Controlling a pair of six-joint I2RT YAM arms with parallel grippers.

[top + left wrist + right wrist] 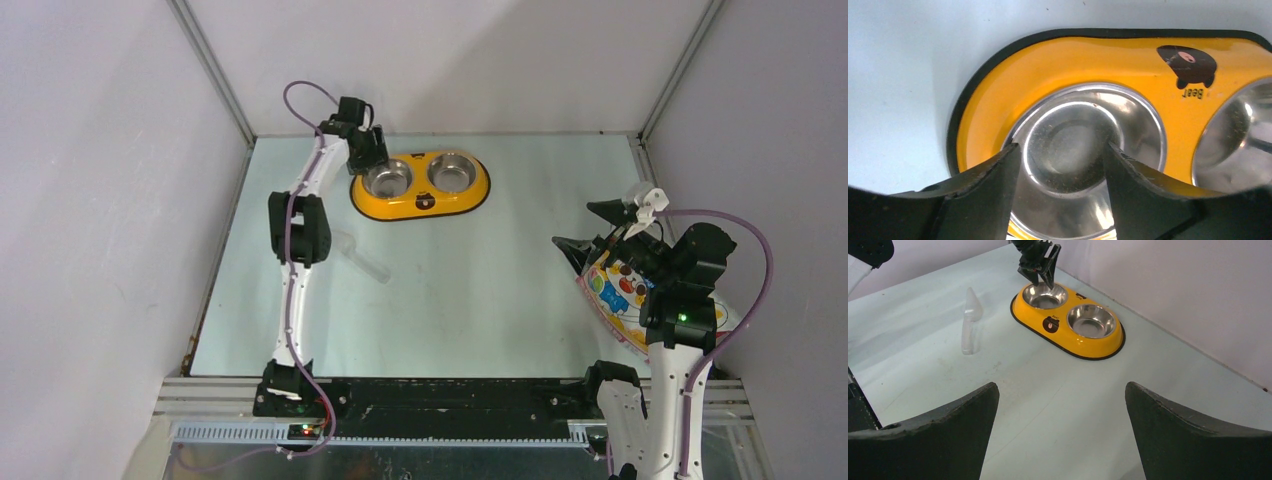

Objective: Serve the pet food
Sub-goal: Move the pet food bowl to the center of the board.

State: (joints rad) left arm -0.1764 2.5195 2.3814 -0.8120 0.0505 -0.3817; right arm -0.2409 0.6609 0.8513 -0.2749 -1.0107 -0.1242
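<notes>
Hovering over the yellow double bowl's [420, 203] left steel cup [1083, 145], the left gripper [1063, 165] gapes empty, while the right gripper [1063, 410], spread wide and empty, sits above the crinkly cartoon-printed pet food bag [625, 290].

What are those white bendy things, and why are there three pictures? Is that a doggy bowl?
Those are two robot arms. One picture looks down from above; the other two come from little cameras on each arm's wrist, so you see its own black fingers up close. On the pale table sits a yellow double bowl with two shiny cups, both with no food in them yet. A clear plastic scoop lies nearby. The left gripper hangs over one cup, fingers apart, holding nothing. The right gripper is wide open and empty too. Under the right arm lies a colourful food bag.
</notes>
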